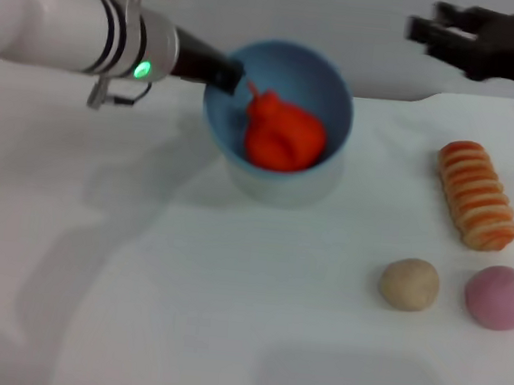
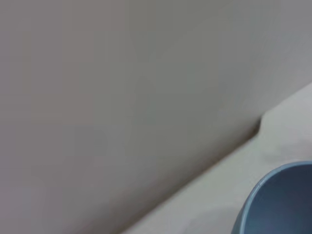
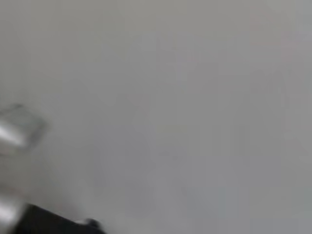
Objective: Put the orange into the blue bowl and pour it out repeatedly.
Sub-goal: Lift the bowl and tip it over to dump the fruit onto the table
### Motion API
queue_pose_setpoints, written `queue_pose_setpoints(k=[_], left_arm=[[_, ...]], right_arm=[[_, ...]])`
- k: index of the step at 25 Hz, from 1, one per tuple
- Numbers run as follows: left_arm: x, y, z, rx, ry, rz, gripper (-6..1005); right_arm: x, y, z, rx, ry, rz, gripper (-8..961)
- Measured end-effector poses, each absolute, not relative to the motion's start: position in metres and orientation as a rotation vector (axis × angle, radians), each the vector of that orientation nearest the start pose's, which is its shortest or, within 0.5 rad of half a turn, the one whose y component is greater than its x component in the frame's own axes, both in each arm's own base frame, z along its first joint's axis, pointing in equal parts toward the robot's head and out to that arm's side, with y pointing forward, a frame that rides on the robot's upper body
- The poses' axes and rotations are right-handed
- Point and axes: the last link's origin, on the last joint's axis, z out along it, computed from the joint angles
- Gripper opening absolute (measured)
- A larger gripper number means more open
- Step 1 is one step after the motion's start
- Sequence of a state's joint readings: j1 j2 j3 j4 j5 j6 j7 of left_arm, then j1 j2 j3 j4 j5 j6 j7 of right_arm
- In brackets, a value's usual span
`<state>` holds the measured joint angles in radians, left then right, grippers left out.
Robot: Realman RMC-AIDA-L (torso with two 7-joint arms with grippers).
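One orange (image 1: 283,137) sits in the blue bowl (image 1: 327,79) beside the left hand (image 1: 227,73).

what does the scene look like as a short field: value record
orange: inside the bowl
bowl: tilted, opening toward the camera, held at its rim
left gripper: at the bowl's left rim, gripping it
right gripper: raised at the far right, away from the items
bread: on the table, right side
beige ball: in front of the bread
pink ball: right of the beige ball
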<state>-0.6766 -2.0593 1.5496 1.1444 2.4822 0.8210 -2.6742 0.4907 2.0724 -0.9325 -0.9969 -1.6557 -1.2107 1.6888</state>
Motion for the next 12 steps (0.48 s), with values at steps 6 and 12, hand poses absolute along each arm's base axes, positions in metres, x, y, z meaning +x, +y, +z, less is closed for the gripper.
queue_pose_setpoints(k=[6, 12], left_arm=[[-0.111, 0.437, -0.02, -2.328, -0.462, -0.079, -2], [-0.087, 0.432, -0.032, -2.262, -0.065, -0.045, -1]], right_arm=[[0.27, 0.37, 0.072, -2.09, 0.743, 0.883, 475], [0.314, 0.342, 0.07, -1.917, 0.87, 0.966, 474]])
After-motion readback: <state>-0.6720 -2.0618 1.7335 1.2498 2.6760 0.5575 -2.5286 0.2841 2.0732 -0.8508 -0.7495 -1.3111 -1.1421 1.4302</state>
